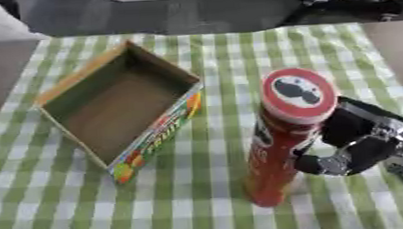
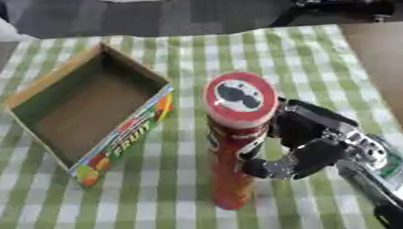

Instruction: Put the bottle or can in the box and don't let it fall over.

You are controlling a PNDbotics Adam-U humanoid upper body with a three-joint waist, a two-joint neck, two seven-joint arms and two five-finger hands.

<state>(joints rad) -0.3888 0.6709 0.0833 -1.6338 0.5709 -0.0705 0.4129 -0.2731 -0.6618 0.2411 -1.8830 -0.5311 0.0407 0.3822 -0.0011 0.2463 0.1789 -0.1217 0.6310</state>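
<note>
Right hand, entering from the lower right, with its black fingers curled against the right side of the can; contact appears to be at about mid-height of the tube, and the hand is judged to be closed around it, though the far side of the grasp is hidden by the can itself. The can is a tall red tube with a red lid bearing a dark moustache mark; it stands upright on the table, its long axis vertical and its base resting on the green-and-white checked cloth. It lies immediately to the left of the hand, between the hand and the box. The box, an open cardboard tray with a printed colourful front wall, sits well to the left and slightly farther from the robot, its mouth facing up and its interior bare. The left hand shows in neither view, so the right is the only one placed to act. The coming move is judged to turn on carrying the can leftward over the near wall while keeping its axis vertical; being tall and narrow, it would likely tip easily on release.
</note>
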